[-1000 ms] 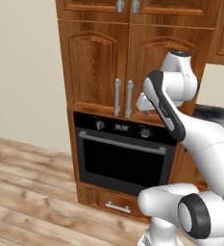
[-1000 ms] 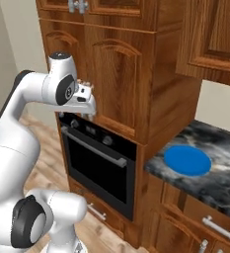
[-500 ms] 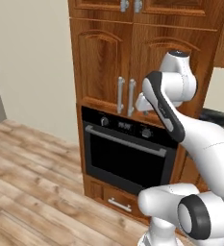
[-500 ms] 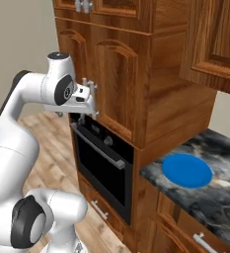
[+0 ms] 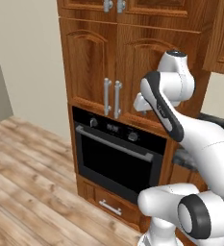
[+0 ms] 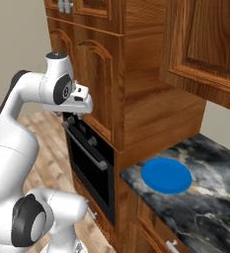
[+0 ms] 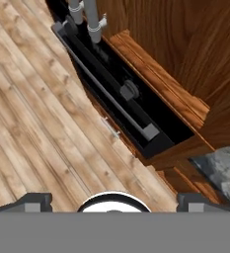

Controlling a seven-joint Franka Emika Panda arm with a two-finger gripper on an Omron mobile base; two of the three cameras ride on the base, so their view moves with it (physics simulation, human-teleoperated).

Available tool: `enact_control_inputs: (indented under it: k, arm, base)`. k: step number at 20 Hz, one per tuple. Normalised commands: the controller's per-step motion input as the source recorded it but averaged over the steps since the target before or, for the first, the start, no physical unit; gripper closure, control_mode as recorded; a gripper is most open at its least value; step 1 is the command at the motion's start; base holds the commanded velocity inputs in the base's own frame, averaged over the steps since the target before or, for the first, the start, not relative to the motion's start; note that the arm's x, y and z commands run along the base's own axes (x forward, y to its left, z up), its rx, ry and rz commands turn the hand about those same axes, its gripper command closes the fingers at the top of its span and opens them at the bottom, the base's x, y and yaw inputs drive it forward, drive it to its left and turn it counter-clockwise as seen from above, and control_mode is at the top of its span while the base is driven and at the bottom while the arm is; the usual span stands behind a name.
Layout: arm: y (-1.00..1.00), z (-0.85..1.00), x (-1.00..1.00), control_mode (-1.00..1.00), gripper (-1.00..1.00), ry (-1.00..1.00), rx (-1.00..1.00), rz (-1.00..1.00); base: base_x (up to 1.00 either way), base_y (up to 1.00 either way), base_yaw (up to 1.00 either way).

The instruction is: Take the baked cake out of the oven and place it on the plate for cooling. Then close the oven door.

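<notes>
The black oven (image 5: 117,158) sits built into the wooden cabinets, and its door (image 6: 89,165) is closed, with the silver bar handle (image 5: 119,143) across the top. In the hand view I look down on the handle (image 7: 106,91) and a knob (image 7: 129,90). The cake is hidden. On the dark counter to the right of the oven lies the blue plate (image 6: 167,175), with nothing on it. My gripper (image 5: 140,104) (image 6: 76,114) (image 7: 115,201) hangs open in front of the cabinet just above the oven, holding nothing.
Wooden cabinet doors (image 5: 111,96) with vertical handles rise above the oven, and a drawer (image 5: 108,206) sits below it. The marble counter (image 6: 205,197) runs right under an upper cabinet (image 6: 205,44). Open wooden floor (image 5: 31,182) lies to the left.
The whole picture has shifted in both base views, so the base has moved before the oven. The arm keeps the same pose and the gripper stays open.
</notes>
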Motion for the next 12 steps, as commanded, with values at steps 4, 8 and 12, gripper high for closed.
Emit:
enact_control_inputs:
  k: [4,8,12]
  arm:
    - [0.0,0.0,0.0,1.0,-1.0,0.0,0.0,0.0]
    - [0.0,0.0,0.0,1.0,-1.0,0.0,0.0,0.0]
    - [0.0,0.0,0.0,1.0,-1.0,0.0,0.0,0.0]
  base:
    - [0.01,-0.52,0.14]
    - [0.03,-0.38,0.11]
    - [0.05,-0.32,0.1]
